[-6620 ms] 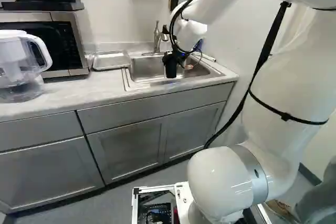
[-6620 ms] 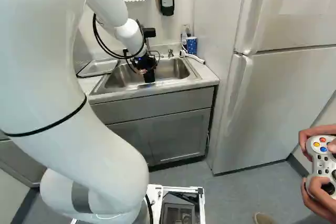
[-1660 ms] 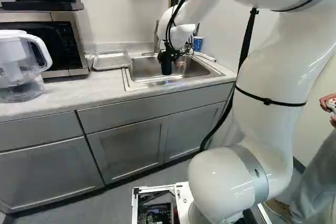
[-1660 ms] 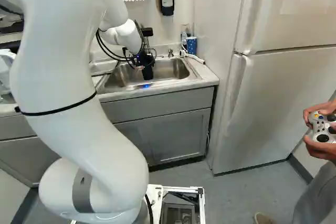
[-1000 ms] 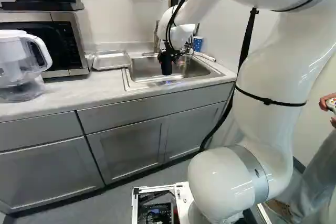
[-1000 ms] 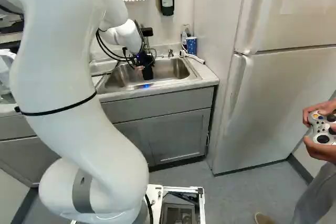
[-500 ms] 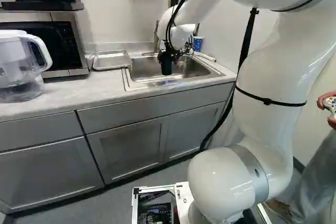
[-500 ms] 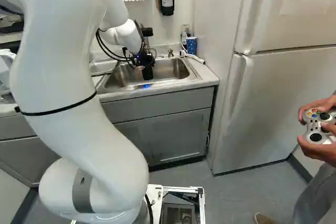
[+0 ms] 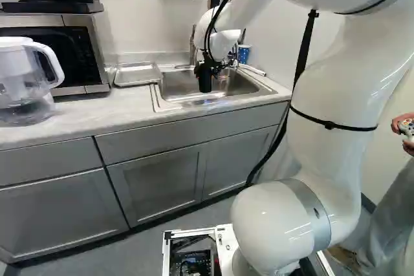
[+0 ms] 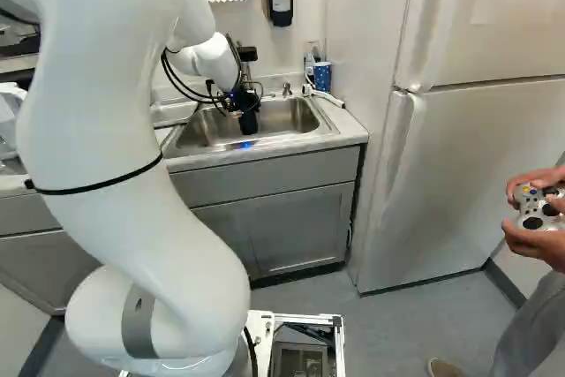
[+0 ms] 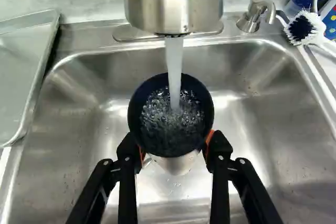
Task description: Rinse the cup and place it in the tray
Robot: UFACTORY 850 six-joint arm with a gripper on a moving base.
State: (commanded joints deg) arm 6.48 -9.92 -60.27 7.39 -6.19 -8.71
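In the left base view my gripper (image 9: 206, 68) is over the sink (image 9: 174, 88), holding a dark cup (image 9: 205, 83) upright. Seen from the wrist, the gripper (image 11: 175, 148) has its orange pads pressed on both sides of the cup (image 11: 170, 129). A stream of water (image 11: 174, 66) from the faucet (image 11: 173, 1) falls into the cup, where the water bubbles. Below the cup lies the basin. The metal tray (image 11: 18, 72) is on the counter beside the sink; it also shows in the left base view. Nothing can be seen lying on it.
A blue cup (image 10: 322, 75), a bottle and a white-handled brush (image 11: 302, 27) stand or lie at the sink's corner. A water pitcher (image 9: 26, 82) and microwave (image 9: 71, 56) are on the counter. Right of the sink is a fridge (image 10: 477, 165); a person holds a controller.
Compared with several seconds ago, my arm has swung left in the left base view, and the held cup has shifted slightly the same way. Over the last second the arm stays still.
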